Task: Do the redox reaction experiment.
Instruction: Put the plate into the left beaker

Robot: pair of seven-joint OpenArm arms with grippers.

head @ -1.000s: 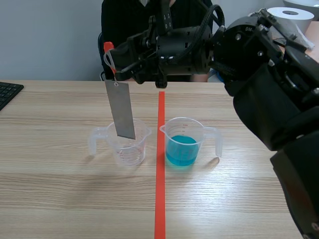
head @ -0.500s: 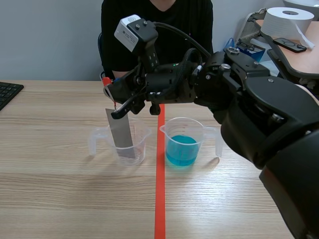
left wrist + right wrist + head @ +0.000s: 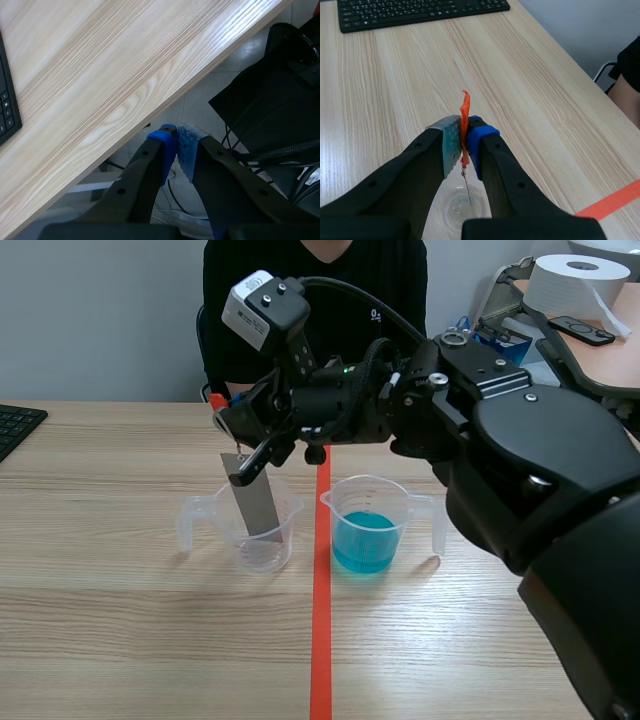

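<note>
A grey metal strip [image 3: 255,502] hangs by an orange tag [image 3: 213,400] from my right gripper [image 3: 225,418], which is shut on the tag. The strip's lower end stands tilted inside the empty clear beaker [image 3: 205,515], left of the red tape line. A second clear beaker [image 3: 368,530] with blue liquid stands right of the line. In the right wrist view the orange tag [image 3: 464,112] is pinched in my right gripper [image 3: 464,132], above the beaker [image 3: 457,207]. My left gripper [image 3: 176,137] is shut on nothing, beyond the table's edge [image 3: 150,95].
A black keyboard [image 3: 15,425] lies at the table's left edge, also the keyboard [image 3: 420,10] ahead of the right gripper. A person in black [image 3: 310,300] sits across the table. A paper roll [image 3: 580,280] stands at the back right. The red tape line [image 3: 321,640] runs down the middle.
The right arm has come down, lowering the metal strip from above the empty beaker into it. The strip now leans more to one side.
</note>
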